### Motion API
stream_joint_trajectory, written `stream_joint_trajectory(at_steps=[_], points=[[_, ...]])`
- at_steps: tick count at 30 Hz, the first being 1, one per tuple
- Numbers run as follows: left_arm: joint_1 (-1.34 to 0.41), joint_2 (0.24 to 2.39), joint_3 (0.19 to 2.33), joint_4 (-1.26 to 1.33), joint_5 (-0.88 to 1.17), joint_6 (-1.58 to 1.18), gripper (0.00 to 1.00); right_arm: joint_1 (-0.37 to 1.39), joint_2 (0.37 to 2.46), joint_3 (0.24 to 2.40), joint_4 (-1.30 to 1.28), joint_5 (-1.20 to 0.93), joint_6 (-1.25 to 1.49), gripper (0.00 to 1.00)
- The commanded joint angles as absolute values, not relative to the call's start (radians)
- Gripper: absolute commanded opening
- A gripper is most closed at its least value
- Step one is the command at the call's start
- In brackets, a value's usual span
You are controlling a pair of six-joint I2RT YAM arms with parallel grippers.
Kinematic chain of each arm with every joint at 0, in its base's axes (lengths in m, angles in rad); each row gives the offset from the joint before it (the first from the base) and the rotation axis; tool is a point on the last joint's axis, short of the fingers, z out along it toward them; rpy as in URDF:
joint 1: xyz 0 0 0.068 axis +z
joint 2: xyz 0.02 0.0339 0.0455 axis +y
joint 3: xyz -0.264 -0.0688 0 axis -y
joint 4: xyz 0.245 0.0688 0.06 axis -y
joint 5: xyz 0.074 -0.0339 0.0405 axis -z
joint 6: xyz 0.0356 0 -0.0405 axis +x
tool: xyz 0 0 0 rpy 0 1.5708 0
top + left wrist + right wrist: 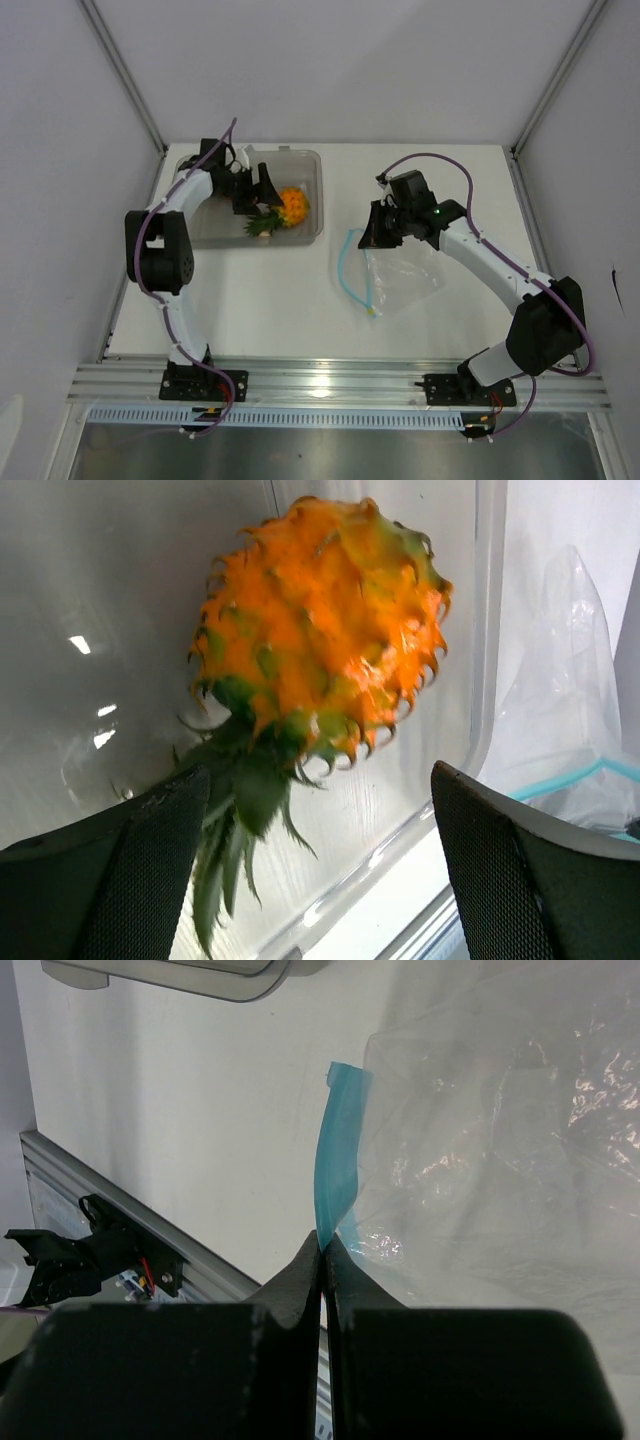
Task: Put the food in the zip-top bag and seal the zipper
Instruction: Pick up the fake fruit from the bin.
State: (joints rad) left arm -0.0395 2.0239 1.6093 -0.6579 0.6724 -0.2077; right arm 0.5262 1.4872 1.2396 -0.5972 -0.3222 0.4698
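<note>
An orange-yellow toy pineapple (293, 205) (320, 630) with green leaves (235, 810) lies in the grey translucent tray (305, 165). My left gripper (264, 190) (318, 780) stands open just before it; the leaves reach down beside the left finger (150, 860), and the fruit itself lies beyond the fingertips. The clear zip-top bag (405, 275) (500, 1110) lies on the table to the right of the tray. Its light blue zipper (347, 270) (335, 1150) curves along the left edge. My right gripper (374, 238) (322, 1245) is shut on the zipper strip at the bag's far corner.
The tray's right wall (488, 630) runs just past the pineapple, with the bag (565, 680) showing beyond it. A tray corner (200, 975) sits at the top of the right wrist view. The metal rail (330, 385) borders the table's near edge.
</note>
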Motion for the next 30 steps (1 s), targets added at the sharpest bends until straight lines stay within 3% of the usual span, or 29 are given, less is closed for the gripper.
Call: stream_joint_trajectory(at_steps=[1, 13, 21, 30], points=[[-0.052, 1.878, 1.528, -0.58, 0.643, -0.184, 0.93, 0.535, 1.47, 1.233, -0.558, -0.327, 0.474, 0.0], [-0.182, 1.879, 1.491, -0.678, 0.342, -0.049, 0.94, 0.537, 1.457, 1.224, -0.548, -0.327, 0.479, 0.0], [-0.21, 1.734, 1.359, -0.468, 0.12, -0.029, 0.92, 0.532, 1.436, 1.207, -0.555, -0.318, 0.471, 0.0], [-0.219, 1.506, 1.232, -0.31, 0.092, 0.038, 0.86, 0.538, 1.46, 1.203, -0.525, -0.339, 0.485, 0.0]])
